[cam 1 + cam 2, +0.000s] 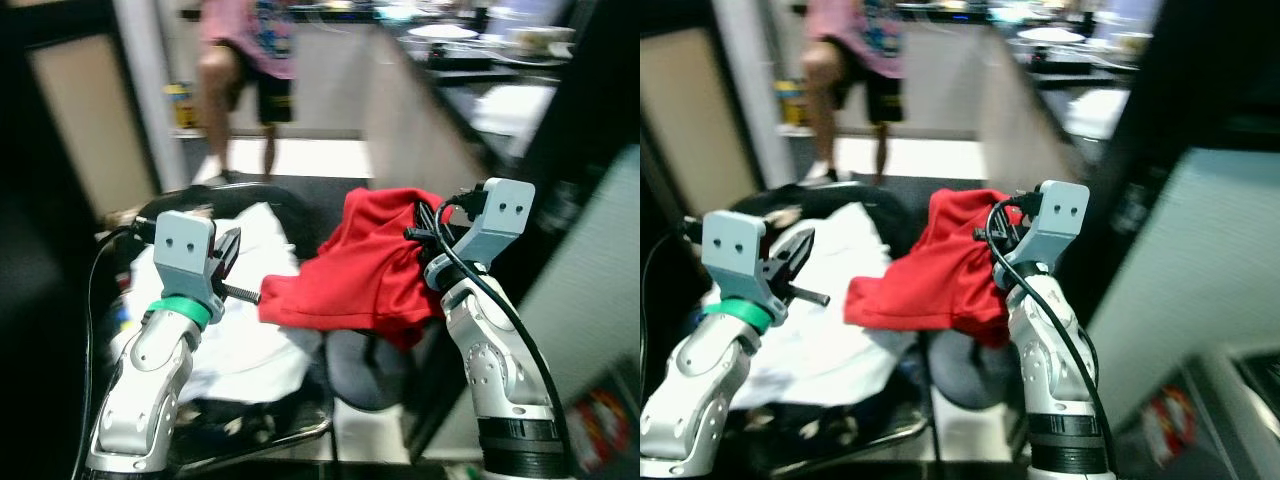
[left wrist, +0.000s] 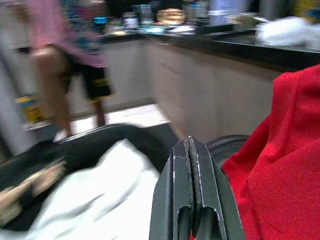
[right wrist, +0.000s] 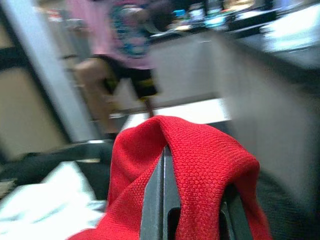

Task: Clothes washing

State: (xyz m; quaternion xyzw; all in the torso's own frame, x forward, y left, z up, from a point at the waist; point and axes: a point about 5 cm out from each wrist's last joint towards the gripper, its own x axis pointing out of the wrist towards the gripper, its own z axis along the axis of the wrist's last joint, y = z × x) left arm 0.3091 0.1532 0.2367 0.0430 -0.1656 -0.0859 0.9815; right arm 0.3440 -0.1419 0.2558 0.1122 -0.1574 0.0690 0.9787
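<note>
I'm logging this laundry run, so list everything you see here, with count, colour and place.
Red knit garment: one, red, draped over the right gripper, hanging beside the basket.
White laundry: one heap, white, inside the basket.
Dark laundry basket: one, black, on the floor ahead.
Kitchen counter: one, dark top with pale front, to the right, with blurred items on it.
Person: one, pink top, black shorts, standing behind.
Left gripper: shut, empty, above the white laundry.
Right gripper: shut on the red garment.
</note>
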